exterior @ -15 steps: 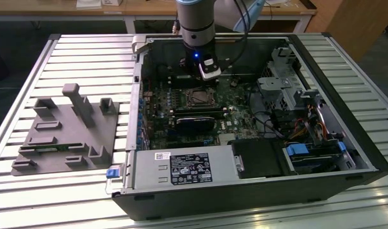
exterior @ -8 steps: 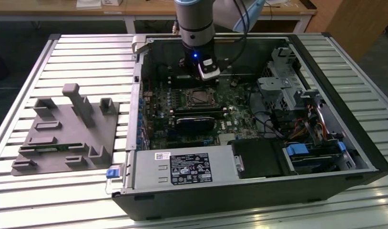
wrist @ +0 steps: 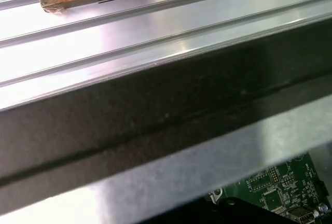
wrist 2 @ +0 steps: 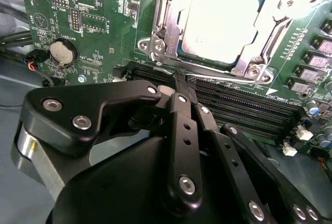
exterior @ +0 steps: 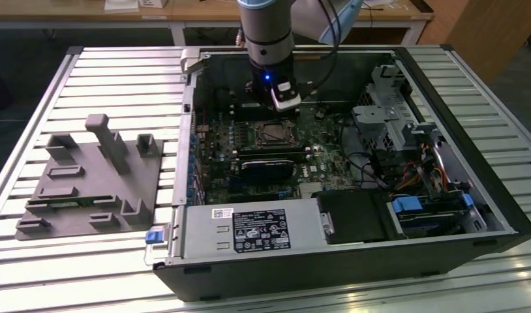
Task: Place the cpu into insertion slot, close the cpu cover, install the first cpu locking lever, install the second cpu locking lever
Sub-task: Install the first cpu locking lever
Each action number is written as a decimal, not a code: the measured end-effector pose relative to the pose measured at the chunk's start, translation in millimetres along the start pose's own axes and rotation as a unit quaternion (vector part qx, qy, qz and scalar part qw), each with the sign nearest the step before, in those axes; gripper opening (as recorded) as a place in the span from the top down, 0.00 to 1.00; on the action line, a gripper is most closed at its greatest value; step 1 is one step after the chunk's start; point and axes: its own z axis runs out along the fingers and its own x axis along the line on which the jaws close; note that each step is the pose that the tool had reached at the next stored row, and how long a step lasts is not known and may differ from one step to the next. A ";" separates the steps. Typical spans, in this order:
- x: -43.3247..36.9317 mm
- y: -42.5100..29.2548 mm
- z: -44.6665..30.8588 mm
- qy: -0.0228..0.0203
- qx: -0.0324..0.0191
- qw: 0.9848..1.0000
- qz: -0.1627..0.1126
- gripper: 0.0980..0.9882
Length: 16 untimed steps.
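Note:
The cpu, pale silver on top, lies in the insertion slot on the green board inside the open computer case. The cpu cover, a silvery frame, lies flat around it, and the chip shows through its window. My gripper is shut, its black fingers meeting in a point just beside the socket's edge, over the memory slots. I see nothing held between the fingers. In the exterior view the gripper hangs just behind the socket. Whether the locking levers are latched cannot be told.
The case walls ring the board. A black card lies in front of the socket, a power supply nearer still, and a drive cage on the exterior view's right. A grey fixture block stands on the slatted table.

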 end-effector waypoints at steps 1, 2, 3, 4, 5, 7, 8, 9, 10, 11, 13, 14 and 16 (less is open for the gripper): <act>0.0 -0.3 0.4 0.000 0.000 1.000 0.000 0.99; 0.0 -0.6 0.7 0.000 0.000 1.000 0.000 0.99; -0.1 -0.9 1.1 0.000 0.000 1.000 0.001 0.99; -0.1 -1.2 1.6 -0.001 0.000 1.000 0.001 0.99; -0.1 -1.5 2.1 -0.001 0.000 1.000 0.001 0.99; -0.1 -2.0 3.0 -0.001 0.000 1.000 0.001 0.99; -0.1 -2.3 3.3 -0.001 0.001 1.000 0.001 0.99; -0.1 -2.6 3.6 -0.001 0.001 1.000 0.001 0.99; -0.1 -2.8 4.0 -0.001 0.001 1.000 0.001 0.99; -0.2 -2.9 4.8 -0.002 0.000 1.000 0.001 0.99; -0.2 -3.5 5.4 -0.002 0.001 1.000 0.002 0.99; -0.1 -3.7 5.6 -0.002 0.001 1.000 0.002 0.99; -0.2 -3.8 5.7 -0.001 0.000 1.000 0.002 0.99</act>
